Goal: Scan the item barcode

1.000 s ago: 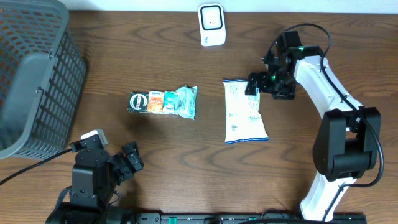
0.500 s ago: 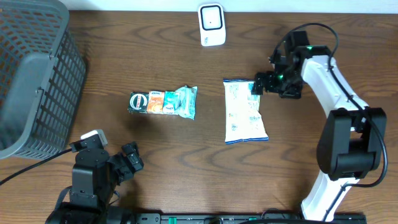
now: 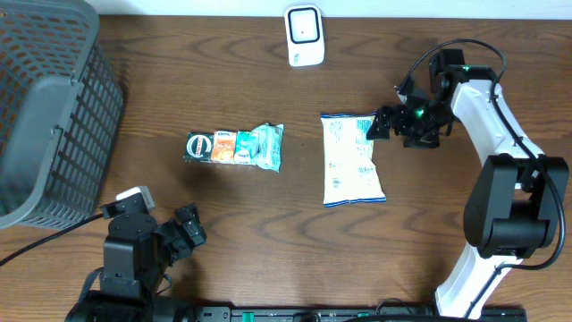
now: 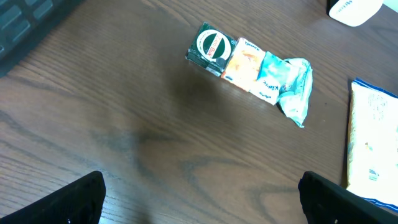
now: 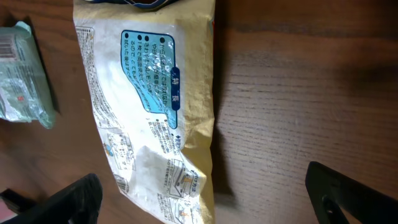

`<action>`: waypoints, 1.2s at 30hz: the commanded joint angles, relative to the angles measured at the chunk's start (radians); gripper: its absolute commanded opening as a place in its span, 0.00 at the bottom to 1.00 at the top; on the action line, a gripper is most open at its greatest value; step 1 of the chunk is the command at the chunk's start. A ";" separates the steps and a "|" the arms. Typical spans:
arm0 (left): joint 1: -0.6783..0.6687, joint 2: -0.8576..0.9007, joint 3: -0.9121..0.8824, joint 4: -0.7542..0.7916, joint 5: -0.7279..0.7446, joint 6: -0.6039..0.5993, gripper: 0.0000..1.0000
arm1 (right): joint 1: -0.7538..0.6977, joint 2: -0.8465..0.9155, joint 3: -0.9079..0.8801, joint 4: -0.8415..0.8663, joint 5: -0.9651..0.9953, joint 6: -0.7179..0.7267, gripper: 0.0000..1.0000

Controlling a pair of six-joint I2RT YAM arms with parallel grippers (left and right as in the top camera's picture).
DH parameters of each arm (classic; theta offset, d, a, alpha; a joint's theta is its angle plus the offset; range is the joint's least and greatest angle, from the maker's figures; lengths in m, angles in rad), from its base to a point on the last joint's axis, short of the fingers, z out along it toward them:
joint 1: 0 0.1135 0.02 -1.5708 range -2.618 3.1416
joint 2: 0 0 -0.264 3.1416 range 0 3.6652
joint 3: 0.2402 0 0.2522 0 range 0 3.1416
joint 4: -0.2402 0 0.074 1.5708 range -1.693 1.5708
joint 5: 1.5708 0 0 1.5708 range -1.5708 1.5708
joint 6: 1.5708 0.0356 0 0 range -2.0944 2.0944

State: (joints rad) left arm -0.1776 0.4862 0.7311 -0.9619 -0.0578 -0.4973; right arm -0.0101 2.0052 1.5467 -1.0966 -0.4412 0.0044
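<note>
A white snack bag [image 3: 351, 161] lies flat right of centre on the wooden table, printed side up. In the right wrist view the bag [image 5: 149, 106] runs down between my fingers, with a small barcode [image 5: 121, 182] near its lower edge. My right gripper [image 3: 379, 125] hovers open by the bag's top right corner, holding nothing; its fingertips [image 5: 74, 199] straddle that end of the bag. A multicoloured wrapped pack [image 3: 234, 148] lies left of the bag. The white scanner [image 3: 304, 36] stands at the back edge. My left gripper [image 3: 189, 225] rests open near the front left, well short of the pack [image 4: 252, 68].
A grey plastic basket [image 3: 45, 116] fills the far left side. Bare wood lies between the pack and the left gripper. The scanner's corner [image 4: 351, 9] and the bag's edge [image 4: 373, 143] show at the right of the left wrist view.
My right gripper has drawn back to the right, away from the bag's top corner, still open. The bag, the pack and the left arm have not moved.
</note>
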 commanded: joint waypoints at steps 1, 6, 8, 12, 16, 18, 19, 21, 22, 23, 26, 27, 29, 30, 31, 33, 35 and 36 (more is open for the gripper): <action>0.002 -0.005 0.002 0.001 -0.003 0.002 0.98 | -0.003 -0.006 -0.020 0.012 -0.008 -0.021 0.99; 0.002 -0.005 0.002 0.001 -0.003 0.002 0.98 | 0.005 -0.006 -0.076 0.072 -0.072 -0.021 0.99; 0.002 -0.005 0.002 0.001 -0.003 0.002 0.98 | 0.013 -0.006 -0.106 0.108 -0.092 -0.021 0.99; 0.002 -0.005 0.002 0.001 -0.003 0.002 0.98 | 0.032 -0.006 -0.177 0.179 -0.097 0.003 0.99; 0.002 -0.005 0.002 0.001 -0.003 0.002 0.98 | 0.058 -0.006 -0.258 0.282 -0.097 0.077 0.99; 0.002 -0.005 0.002 0.001 -0.003 0.002 0.98 | 0.072 -0.006 -0.283 0.317 -0.097 0.101 0.98; 0.002 -0.005 0.002 0.001 -0.003 0.002 0.98 | 0.079 -0.006 -0.293 0.330 -0.096 0.116 0.96; 0.002 -0.005 0.002 0.001 -0.003 0.002 0.98 | 0.097 -0.006 -0.309 0.359 -0.094 0.141 0.94; 0.002 -0.005 0.002 0.001 -0.003 0.002 0.97 | 0.105 -0.006 -0.314 0.367 -0.088 0.153 0.93; 0.002 -0.005 0.002 0.001 -0.003 0.002 0.97 | 0.111 -0.006 -0.316 0.373 -0.079 0.163 0.90; 0.002 -0.005 0.002 0.001 -0.003 0.002 0.98 | 0.137 -0.006 -0.319 0.380 -0.040 0.192 0.77; 0.002 -0.005 0.002 0.001 -0.003 0.002 0.98 | 0.144 -0.006 -0.319 0.382 -0.034 0.192 0.75; 0.002 -0.005 0.002 0.001 -0.003 0.002 0.98 | 0.164 -0.006 -0.319 0.383 -0.016 0.194 0.66; 0.002 -0.005 0.002 0.001 -0.003 0.002 0.98 | 0.171 -0.006 -0.319 0.383 -0.013 0.194 0.59; 0.002 -0.005 0.002 0.001 -0.003 0.002 0.98 | 0.176 -0.006 -0.319 0.385 -0.013 0.194 0.52; 0.002 -0.005 0.002 0.001 -0.003 0.002 0.98 | 0.182 -0.006 -0.319 0.388 -0.013 0.204 0.32; 0.002 -0.005 0.002 0.001 -0.003 0.002 0.98 | 0.182 -0.006 -0.319 0.391 -0.019 0.209 0.10; 0.002 -0.005 0.002 0.001 -0.003 0.002 0.98 | 0.181 -0.006 -0.318 0.391 -0.027 0.209 0.02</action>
State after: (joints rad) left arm -0.1776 0.4862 0.7311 -0.9619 -0.0578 -0.4973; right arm 0.1623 1.9831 1.2411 -0.7078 -0.4931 0.1993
